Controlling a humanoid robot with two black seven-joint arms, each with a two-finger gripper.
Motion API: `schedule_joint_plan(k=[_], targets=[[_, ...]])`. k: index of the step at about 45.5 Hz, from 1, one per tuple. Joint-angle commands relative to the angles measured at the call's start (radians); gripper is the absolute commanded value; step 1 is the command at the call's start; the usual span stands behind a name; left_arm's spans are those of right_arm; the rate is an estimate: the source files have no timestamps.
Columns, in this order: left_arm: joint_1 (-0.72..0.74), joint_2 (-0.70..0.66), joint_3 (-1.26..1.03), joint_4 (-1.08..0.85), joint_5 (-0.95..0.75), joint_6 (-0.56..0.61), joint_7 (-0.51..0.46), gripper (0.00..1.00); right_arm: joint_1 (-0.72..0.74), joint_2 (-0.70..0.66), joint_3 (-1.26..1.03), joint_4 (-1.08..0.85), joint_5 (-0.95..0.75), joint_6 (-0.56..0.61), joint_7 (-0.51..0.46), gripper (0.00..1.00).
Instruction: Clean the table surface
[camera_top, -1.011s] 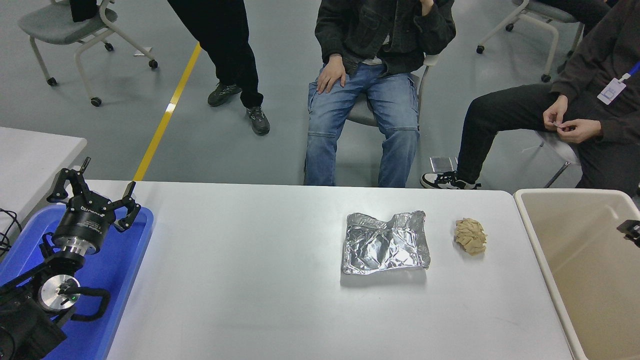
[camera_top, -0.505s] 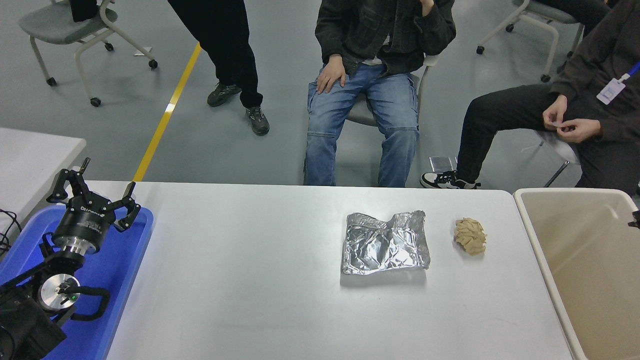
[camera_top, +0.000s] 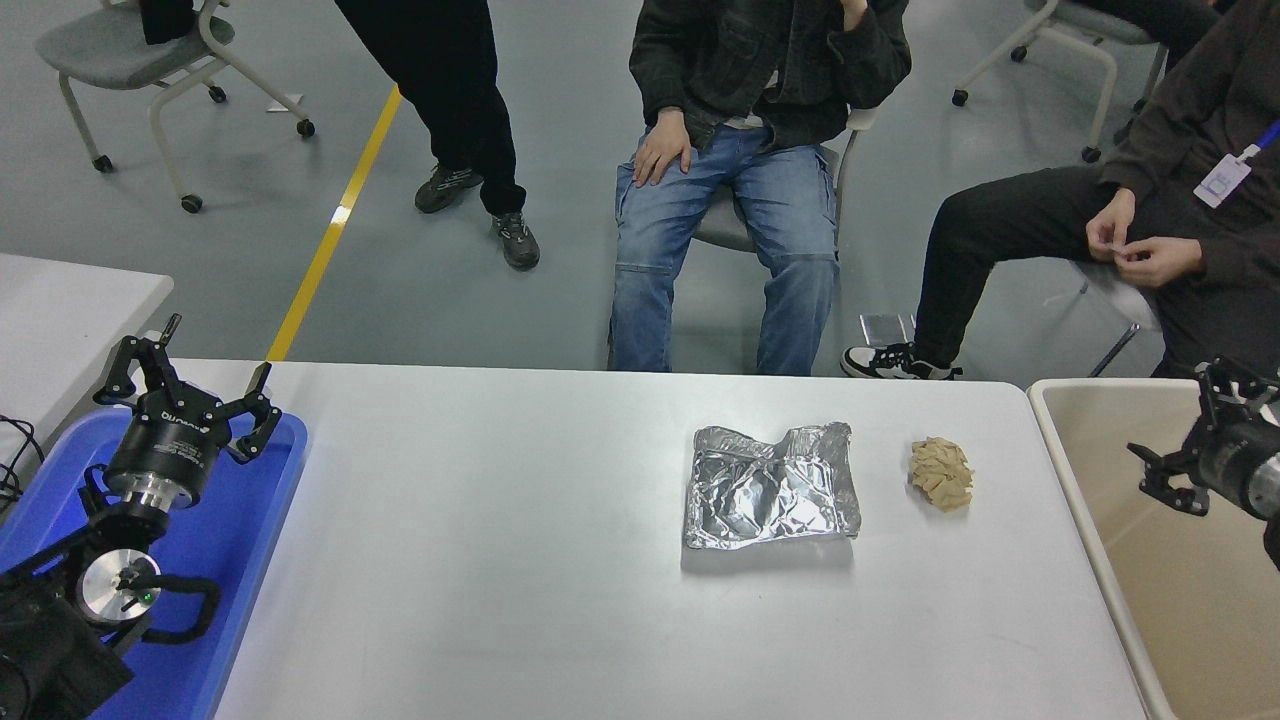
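Note:
The large white table surface (camera_top: 500, 560) fills the lower picture. A crumpled silver foil sheet (camera_top: 770, 490) lies on it right of the middle. A small tan crumpled wad (camera_top: 941, 473) lies just right of the foil. My right gripper (camera_top: 1178, 428) comes in at the right edge over the beige bin, open and empty, well right of the wad. My left gripper (camera_top: 190, 375) is open and empty, parked over the blue tray at the lower left.
A beige bin (camera_top: 1090, 530) stands against the table's right end. A blue plastic tray (camera_top: 250, 540) lies at the left end, next to a smaller white tabletop (camera_top: 60, 310). People sit and stand beyond the far edge; wheeled chairs stand behind.
My right gripper has come into view from the right edge and moved left over the beige bin. The left arm, foil and wad have not moved.

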Motion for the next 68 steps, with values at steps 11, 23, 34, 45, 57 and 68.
schedule_joint_plan(k=[11,23,34,45,57,68], targets=[[0.0,0.0,0.0,0.0,0.0,0.0,0.0,1.0,-0.001,0.147,0.04,0.042,0.084,0.022,0.128,1.0],[0.0,0.0,0.0,0.0,0.0,0.0,0.0,1.0,0.031,0.181,0.041,0.022,0.077,0.022,0.147,1.0],[0.0,0.0,0.0,0.0,0.0,0.0,0.0,1.0,0.022,0.17,0.041,0.024,0.076,0.024,0.153,1.0],[0.0,0.0,0.0,0.001,0.0,0.0,0.0,1.0,0.01,0.155,0.038,0.054,0.076,0.021,0.154,1.0],[0.0,0.0,0.0,0.0,0.0,0.0,0.0,1.0,-0.019,0.126,0.005,0.174,-0.129,0.016,0.154,1.0],[0.0,0.0,0.0,0.0,0.0,0.0,0.002,1.0,-0.064,0.051,-0.058,0.419,-0.329,-0.041,0.15,1.0]])
